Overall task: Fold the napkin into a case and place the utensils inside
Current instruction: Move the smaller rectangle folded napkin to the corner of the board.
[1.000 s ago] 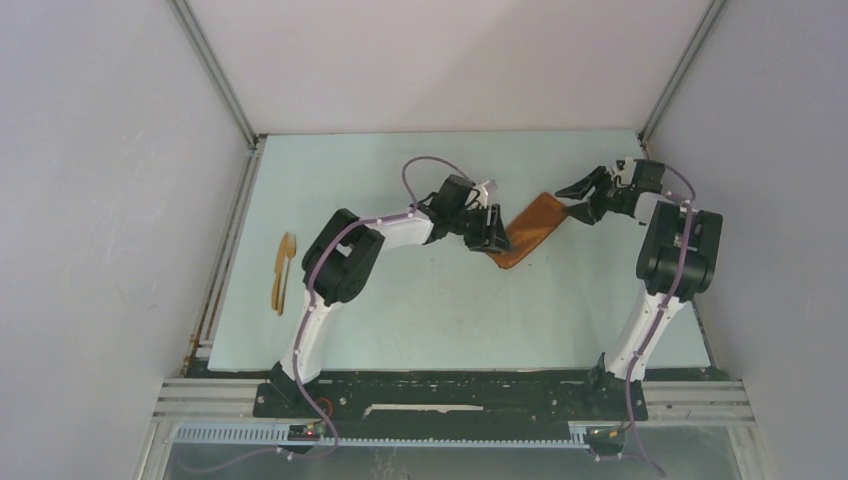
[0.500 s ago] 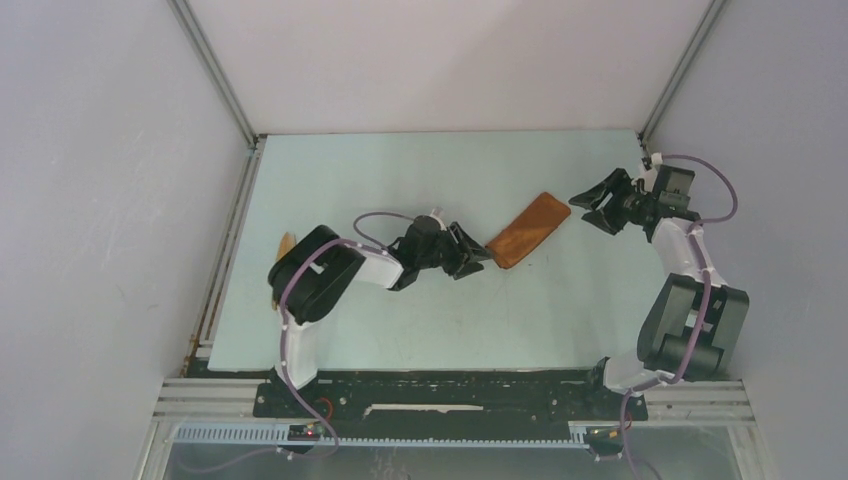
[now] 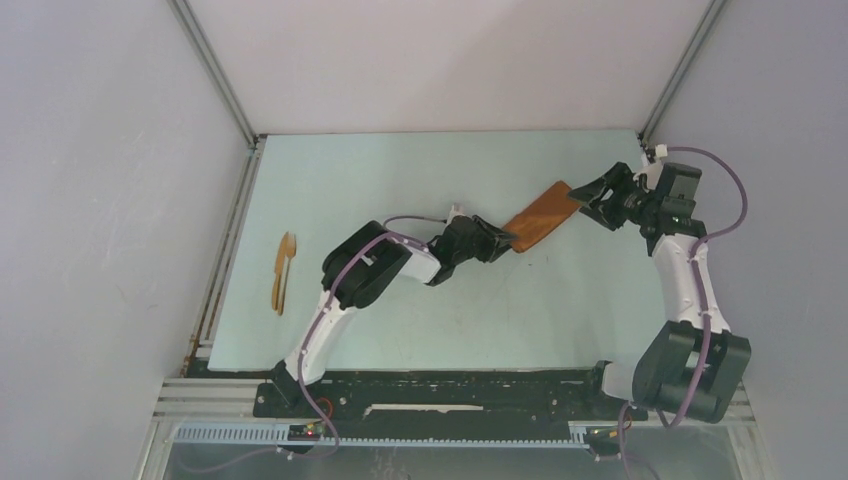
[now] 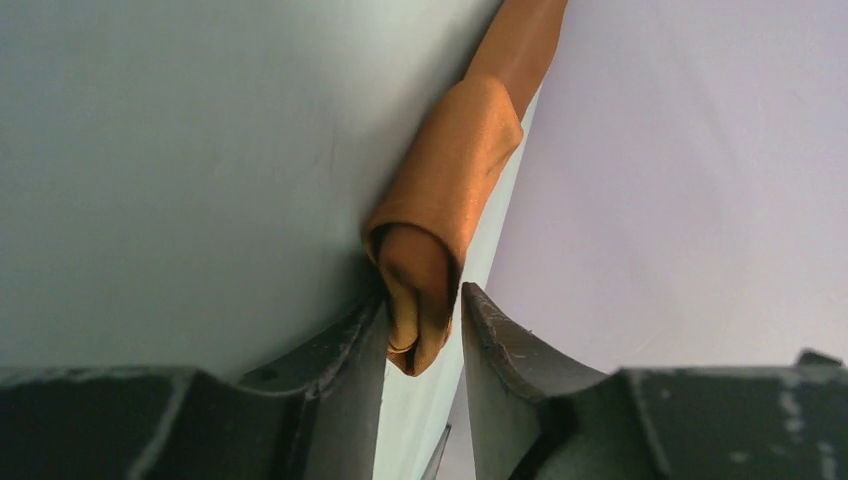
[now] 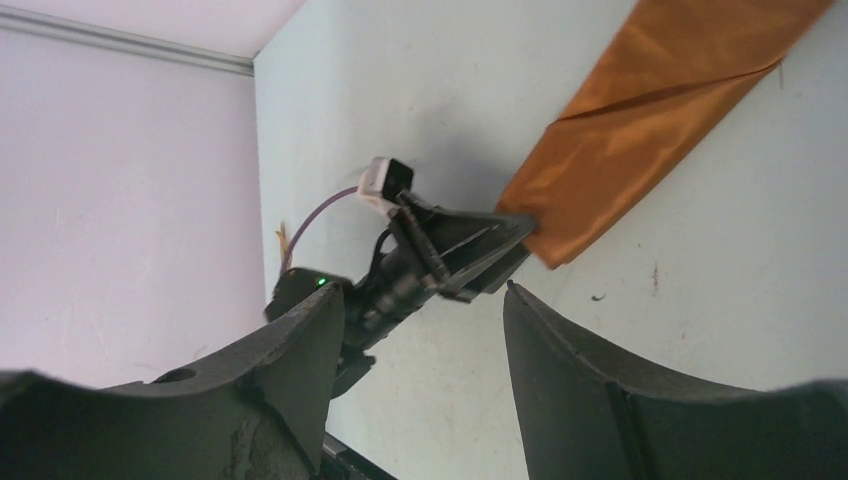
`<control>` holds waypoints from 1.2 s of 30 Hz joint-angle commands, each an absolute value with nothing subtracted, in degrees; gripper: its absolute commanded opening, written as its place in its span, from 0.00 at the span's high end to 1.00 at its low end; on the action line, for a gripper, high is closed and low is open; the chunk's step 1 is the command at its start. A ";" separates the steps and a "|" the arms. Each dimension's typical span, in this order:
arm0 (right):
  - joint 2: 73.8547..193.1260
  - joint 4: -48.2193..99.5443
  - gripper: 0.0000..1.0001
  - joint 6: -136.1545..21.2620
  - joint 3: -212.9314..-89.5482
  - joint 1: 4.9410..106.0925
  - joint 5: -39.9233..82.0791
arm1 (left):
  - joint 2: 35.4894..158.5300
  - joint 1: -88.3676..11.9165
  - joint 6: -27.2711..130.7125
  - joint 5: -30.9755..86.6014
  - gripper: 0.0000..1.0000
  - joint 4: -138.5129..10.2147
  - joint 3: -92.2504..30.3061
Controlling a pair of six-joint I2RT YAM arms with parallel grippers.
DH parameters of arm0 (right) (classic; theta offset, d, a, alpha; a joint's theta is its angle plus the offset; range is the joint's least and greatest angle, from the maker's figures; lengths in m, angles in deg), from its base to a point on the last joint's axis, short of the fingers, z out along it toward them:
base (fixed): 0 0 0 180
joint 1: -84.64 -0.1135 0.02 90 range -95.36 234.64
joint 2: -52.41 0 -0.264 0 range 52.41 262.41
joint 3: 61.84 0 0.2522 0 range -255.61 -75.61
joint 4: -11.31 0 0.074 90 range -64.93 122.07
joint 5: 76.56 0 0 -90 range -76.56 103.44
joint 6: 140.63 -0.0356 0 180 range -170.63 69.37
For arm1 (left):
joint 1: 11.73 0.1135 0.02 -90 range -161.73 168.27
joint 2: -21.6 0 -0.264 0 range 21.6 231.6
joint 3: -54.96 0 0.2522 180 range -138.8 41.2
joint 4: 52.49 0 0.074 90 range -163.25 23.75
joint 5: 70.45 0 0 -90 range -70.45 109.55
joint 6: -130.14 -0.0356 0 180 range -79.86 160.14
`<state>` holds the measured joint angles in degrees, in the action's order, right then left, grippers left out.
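Left end effector [image 4: 424, 318] now tight on case [image 4: 455, 170]

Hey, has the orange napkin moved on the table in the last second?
Yes. The napkin has shifted a little toward the far right corner of the table, away from the utensils lying at the left.

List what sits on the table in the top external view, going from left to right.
wooden utensils → left gripper, its fingers at the cloth's lower end → folded napkin → right gripper
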<state>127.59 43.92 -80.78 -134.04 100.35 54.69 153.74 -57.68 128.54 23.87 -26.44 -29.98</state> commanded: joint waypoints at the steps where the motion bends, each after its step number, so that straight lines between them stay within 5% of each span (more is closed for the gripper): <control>1: 123.29 43.12 0.33 -81.98 -134.21 100.09 55.35 | 158.08 -57.89 130.68 19.70 0.62 -25.32 -38.48; 16: 121.06 45.63 0.33 -80.65 -134.37 103.84 57.27 | 174.88 -59.58 135.34 18.06 0.67 -33.11 -69.81; 23: 121.08 45.75 0.33 -80.72 -134.34 104.16 57.62 | 172.78 -59.98 134.26 22.85 0.52 -32.33 -68.34; 27: 120.58 47.14 0.32 -79.37 -134.40 103.98 56.71 | 163.09 -60.16 132.48 29.17 0.45 -29.43 -57.99; 32: 119.26 48.44 0.32 -77.20 -133.74 100.16 54.06 | 138.89 -58.86 122.43 37.44 0.38 -27.80 -26.56; 36: 118.51 48.98 0.32 -75.60 -132.68 93.51 53.12 | 116.41 -53.21 100.34 41.92 0.40 -51.76 -10.33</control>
